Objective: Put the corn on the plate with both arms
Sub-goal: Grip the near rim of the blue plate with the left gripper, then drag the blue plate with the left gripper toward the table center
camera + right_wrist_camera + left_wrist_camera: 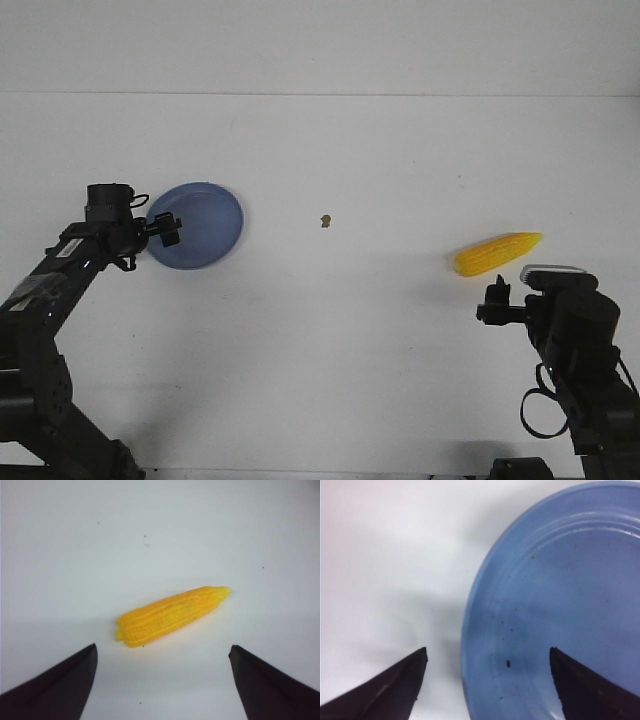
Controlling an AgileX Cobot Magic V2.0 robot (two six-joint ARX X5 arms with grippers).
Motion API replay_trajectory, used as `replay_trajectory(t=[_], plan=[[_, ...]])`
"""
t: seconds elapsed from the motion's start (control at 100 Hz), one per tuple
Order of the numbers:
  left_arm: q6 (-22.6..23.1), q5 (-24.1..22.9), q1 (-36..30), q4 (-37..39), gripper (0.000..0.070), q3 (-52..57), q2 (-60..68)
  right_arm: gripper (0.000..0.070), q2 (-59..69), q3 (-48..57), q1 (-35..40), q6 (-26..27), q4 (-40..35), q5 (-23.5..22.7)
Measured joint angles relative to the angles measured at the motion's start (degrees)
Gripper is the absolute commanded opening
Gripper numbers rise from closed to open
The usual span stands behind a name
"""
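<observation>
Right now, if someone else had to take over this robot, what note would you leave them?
Left gripper: open, empty, its fingers either side of the plate rim.
Right gripper: open, empty, just short of the corn.
The plate is on the table's left; the corn lies on the bare table at the right, far from the plate.
Done: both arms are lined up.
Left: grip the corn, bring corn and plate together, set it down.

Corn [497, 253] flat, far from plate [200, 228]

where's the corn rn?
In the front view the corn lies on the table's right side, just ahead of the open right gripper, untouched, far from the plate at left.
</observation>
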Motion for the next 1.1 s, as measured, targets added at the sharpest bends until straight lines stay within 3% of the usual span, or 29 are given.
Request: replay_trajectory(t=[0.4,0.45,0.54,0.59,0.81,1.1], plan=[[0.0,0.0,0.0,0.0,0.0479,0.0,1.7,0.0558,0.0,0.0,0.0,0.0,0.0,0.0],[0.0,0.0,0.0,-0.1,0.0384,0.1,1.8,0.0558,0.0,0.0,0.0,0.0,0.0,0.0],[0.0,0.0,0.0,-0.5,0.0119,0.1,1.9,0.0558,0.0,0.0,0.0,0.0,0.0,0.0],[0.0,0.0,0.0,-0.6,0.0046,0.1,1.9,0.0558,0.0,0.0,0.0,0.0,0.0,0.0],[-0.4,0.8,0.4,-0.2,0.0006,0.5,1.9,0.0558,0.0,0.0,0.0,0.0,0.0,0.0],[-1.6,14.4,1.5,-0.9,0.0006,0.5,-2.5,0.0558,0.0,0.0,0.0,0.0,0.0,0.0]])
